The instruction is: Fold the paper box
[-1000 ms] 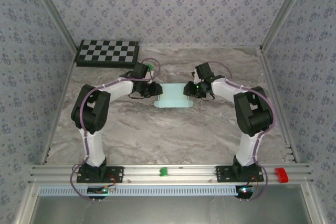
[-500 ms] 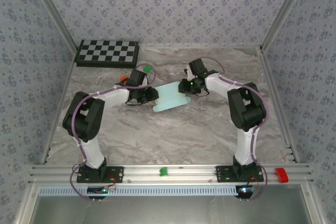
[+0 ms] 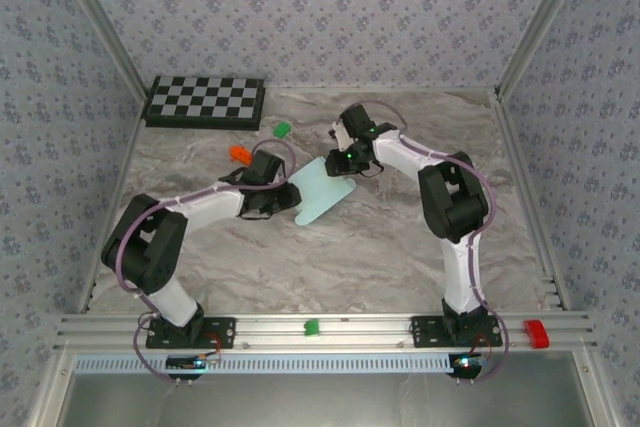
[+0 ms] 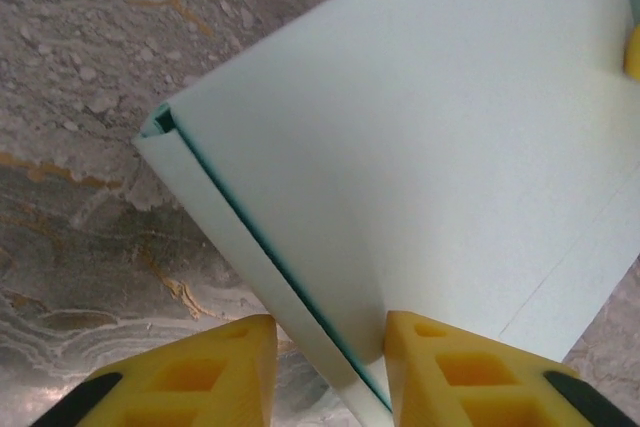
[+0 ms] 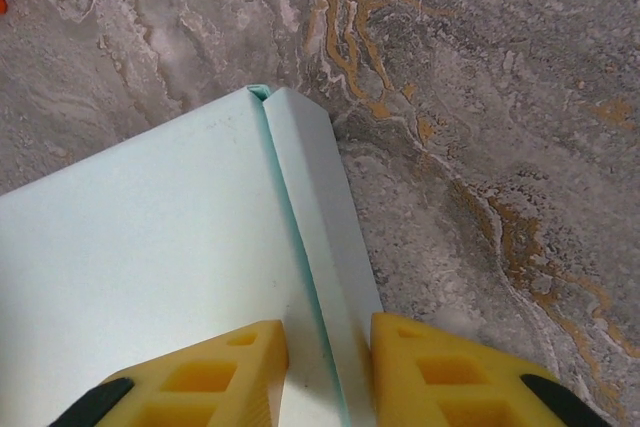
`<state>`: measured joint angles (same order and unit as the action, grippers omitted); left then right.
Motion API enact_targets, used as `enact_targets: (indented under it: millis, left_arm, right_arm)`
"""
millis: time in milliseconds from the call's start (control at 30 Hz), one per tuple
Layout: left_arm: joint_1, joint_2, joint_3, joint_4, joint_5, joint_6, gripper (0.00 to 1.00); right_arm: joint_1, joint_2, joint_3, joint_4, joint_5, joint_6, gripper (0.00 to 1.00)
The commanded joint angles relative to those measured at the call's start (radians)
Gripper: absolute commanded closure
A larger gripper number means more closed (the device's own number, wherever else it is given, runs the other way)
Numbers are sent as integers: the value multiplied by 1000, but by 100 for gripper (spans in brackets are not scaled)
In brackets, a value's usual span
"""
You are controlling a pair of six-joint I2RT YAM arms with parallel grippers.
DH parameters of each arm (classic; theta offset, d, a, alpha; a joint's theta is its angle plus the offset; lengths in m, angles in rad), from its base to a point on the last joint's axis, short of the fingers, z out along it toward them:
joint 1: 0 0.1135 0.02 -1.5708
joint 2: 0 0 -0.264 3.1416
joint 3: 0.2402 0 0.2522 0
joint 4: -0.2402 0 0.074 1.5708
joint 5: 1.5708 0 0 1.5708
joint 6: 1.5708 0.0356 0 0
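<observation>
The paper box (image 3: 320, 195) is a pale aqua card piece lying slantwise on the marble table (image 3: 400, 247), between the two arms. My left gripper (image 3: 290, 197) holds its lower-left edge. In the left wrist view the yellow fingers (image 4: 200, 372) straddle a folded side flap of the paper box (image 4: 420, 147), and the left gripper (image 4: 330, 332) is partly open around that fold. My right gripper (image 3: 338, 164) is at the box's upper end. In the right wrist view the right gripper (image 5: 328, 332) is partly open around the narrow side strip of the paper box (image 5: 150, 237).
An orange block (image 3: 240, 153) and a green block (image 3: 283, 130) lie just behind the left gripper. A black-and-white checkerboard (image 3: 205, 101) sits at the back left. Patterned walls close in the sides and back.
Both grippers swung the box from level to a steep slant. The left gripper moved nearer and the right gripper moved left and farther back. The orange block came into view.
</observation>
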<state>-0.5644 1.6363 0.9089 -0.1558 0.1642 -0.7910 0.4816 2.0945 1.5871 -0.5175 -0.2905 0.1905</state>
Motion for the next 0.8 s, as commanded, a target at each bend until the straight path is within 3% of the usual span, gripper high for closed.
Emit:
enact_targets:
  millis: [0,133,267,367,467,600,767]
  left_arm:
    - [-21,-46,-6,-48,-17,13,63]
    - [-20,-106,37,-132,-80,75,53]
    - [-16,-139,91,-208,-170,166,45]
    - [15,-115,149,-240,-175,260,40]
    - [51,-69,206,-230,-139,371,35]
    - [101,14,286,-201,0,522,30]
    - [141,142,375,-175,148,604,30]
  right_arm:
    - [18,-10,28,-79,26,-16,64]
    - [-7,-65,55,-108,61,-2,55]
    - [-33,-133,43,-104,80,12,52]
    - [-49,-197,-14,-88,83,30,52]
    - [-63,-278,-116,-26,85,66,52]
    - [-87,-394,-278,50,71,118,51]
    - [-105,-524,-469,104,76,168,51]
